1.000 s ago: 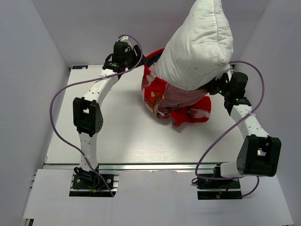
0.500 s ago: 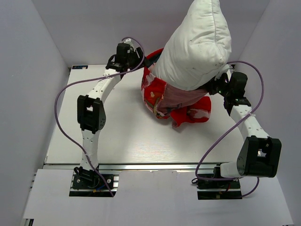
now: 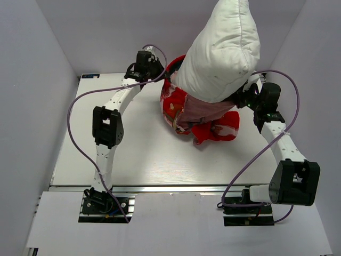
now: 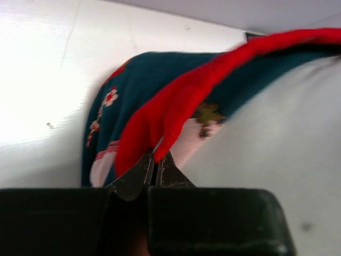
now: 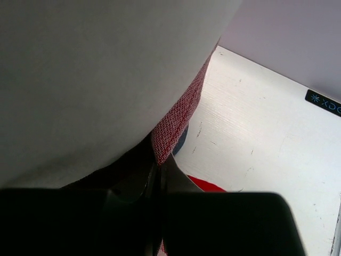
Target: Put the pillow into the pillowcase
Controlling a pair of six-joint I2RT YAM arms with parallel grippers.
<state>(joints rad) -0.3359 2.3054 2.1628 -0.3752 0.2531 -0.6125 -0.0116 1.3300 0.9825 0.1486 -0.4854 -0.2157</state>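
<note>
The pillow (image 3: pixel 226 50) stands nearly upright at the far side of the worktop (image 3: pixel 133 154). Its plump white upper part rises well above both arms, while its lower end is sunk into the open mouth of the pillowcase (image 3: pixel 184 109). The pillowcase is bunched around the bottom of the pillow, with its dull pink inner side turned outward just under the white fabric. The bright red printed folds are crumpled on the worktop below and toward the near side. The left tool (image 4: pixel 155 162) is clenched on a red fold of the pillowcase rim at the pillow's left side. In the left wrist view its jaws meet with the cloth pinched between them, and the pillow's white surface lies just beside them on the right. The right tool (image 5: pixel 159 169) is likewise clenched on the pillowcase, gripping a narrow strip of red-and-white woven edge that hangs down against the pillow's underside. The pillow fills most of the right wrist view, and bare worktop shows to the right of it.
</note>
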